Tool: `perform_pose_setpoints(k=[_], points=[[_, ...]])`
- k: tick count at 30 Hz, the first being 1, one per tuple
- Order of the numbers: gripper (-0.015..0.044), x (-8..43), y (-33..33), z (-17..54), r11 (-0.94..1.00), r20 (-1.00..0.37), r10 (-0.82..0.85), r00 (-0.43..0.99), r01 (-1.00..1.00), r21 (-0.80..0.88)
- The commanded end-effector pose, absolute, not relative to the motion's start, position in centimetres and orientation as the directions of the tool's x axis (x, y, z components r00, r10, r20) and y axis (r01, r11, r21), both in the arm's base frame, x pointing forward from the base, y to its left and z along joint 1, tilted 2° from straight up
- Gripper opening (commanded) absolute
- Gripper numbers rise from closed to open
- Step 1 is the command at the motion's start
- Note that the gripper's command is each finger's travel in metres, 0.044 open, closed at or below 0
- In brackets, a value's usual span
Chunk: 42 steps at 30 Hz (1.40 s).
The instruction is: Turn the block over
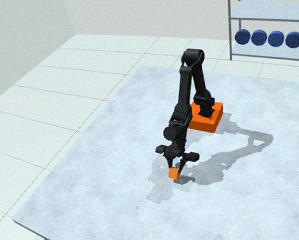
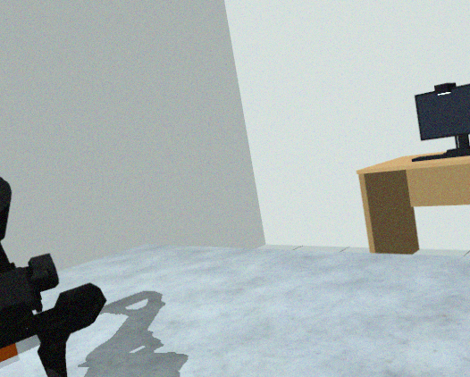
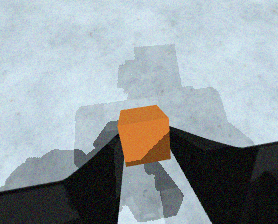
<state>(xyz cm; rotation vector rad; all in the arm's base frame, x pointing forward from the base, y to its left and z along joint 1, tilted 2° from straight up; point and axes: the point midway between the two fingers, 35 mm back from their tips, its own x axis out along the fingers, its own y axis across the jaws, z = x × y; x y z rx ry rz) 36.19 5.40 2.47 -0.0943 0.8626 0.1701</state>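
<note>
An orange block is held between the two black fingertips of my gripper. The gripper is shut on it, with one finger on each side. The block looks tilted and held above the table, with shadow on the table beside and below it. No marking can be made out on the faces that show; the other faces are hidden. In the exterior view, part of the gripper shows at the lower left, and the block is out of view.
The arm's orange base stands on the table behind the gripper. The table's near left edge shows in the top view. A shelf rack stands beyond the table. A desk with a monitor stands farther off.
</note>
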Motion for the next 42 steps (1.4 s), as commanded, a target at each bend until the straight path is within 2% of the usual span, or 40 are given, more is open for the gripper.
perform_pose_setpoints(k=[1, 27, 42], points=[[0.0, 36.1, 5.4, 1.4, 0.981, -0.743, 0.121, 0.658, -0.193, -0.011], [0.0, 34.8, 5.2, 0.3, 0.981, -0.46, 0.167, 0.872, -0.195, -0.013], [0.0, 34.7, 5.2, 0.6, 0.981, -0.435, 0.17, 0.884, -0.195, -0.013]])
